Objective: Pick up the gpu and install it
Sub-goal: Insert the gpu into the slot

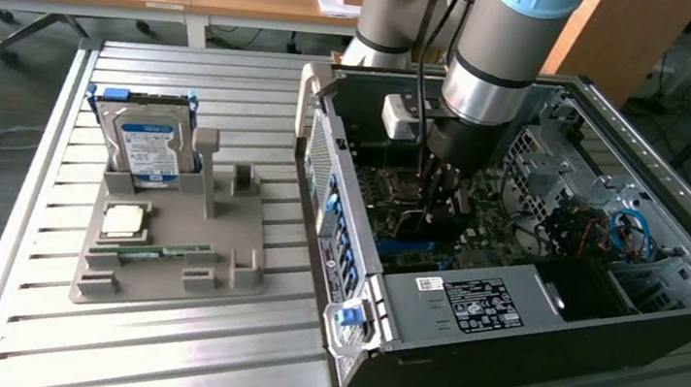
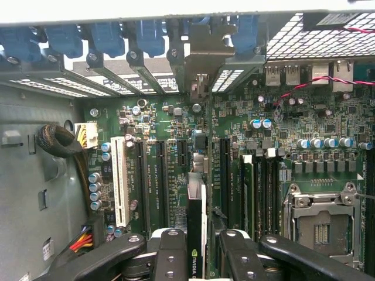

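In the wrist view the gpu is seen edge-on, a thin dark card with a green logo near my fingers. Its silver end bracket reaches the rear slot openings of the case. My gripper is shut on the gpu, one black finger on each side of it. The card stands upright over the green motherboard, in line with the black expansion slots beside a white slot. In the exterior view the arm reaches down into the open computer case, with the gripper deep inside.
A grey parts fixture on the slatted metal table holds a blue-labelled hard drive, a processor chip and a green memory stick. Inside the case are an open CPU socket, cable bundles and blue slot latches.
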Motion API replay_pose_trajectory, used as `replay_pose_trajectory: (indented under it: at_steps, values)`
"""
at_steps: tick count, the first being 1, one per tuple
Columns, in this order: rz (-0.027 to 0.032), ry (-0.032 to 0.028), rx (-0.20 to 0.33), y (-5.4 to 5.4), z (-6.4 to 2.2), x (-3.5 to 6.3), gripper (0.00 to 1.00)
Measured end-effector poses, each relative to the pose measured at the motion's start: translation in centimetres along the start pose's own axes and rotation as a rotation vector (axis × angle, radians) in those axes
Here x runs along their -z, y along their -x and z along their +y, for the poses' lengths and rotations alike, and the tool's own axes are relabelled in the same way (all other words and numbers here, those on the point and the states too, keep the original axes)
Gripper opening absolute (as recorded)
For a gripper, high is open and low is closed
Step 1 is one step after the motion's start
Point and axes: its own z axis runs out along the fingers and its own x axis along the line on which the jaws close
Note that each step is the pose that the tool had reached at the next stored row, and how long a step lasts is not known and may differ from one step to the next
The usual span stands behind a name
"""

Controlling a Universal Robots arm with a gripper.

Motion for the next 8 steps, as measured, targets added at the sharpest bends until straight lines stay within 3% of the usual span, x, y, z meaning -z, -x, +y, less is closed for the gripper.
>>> replay_pose_trajectory:
  at_steps: [8]
  values:
    - [0.0001, 0.0023, 0.009, 0.00, 0.00, 0.00, 0.26]
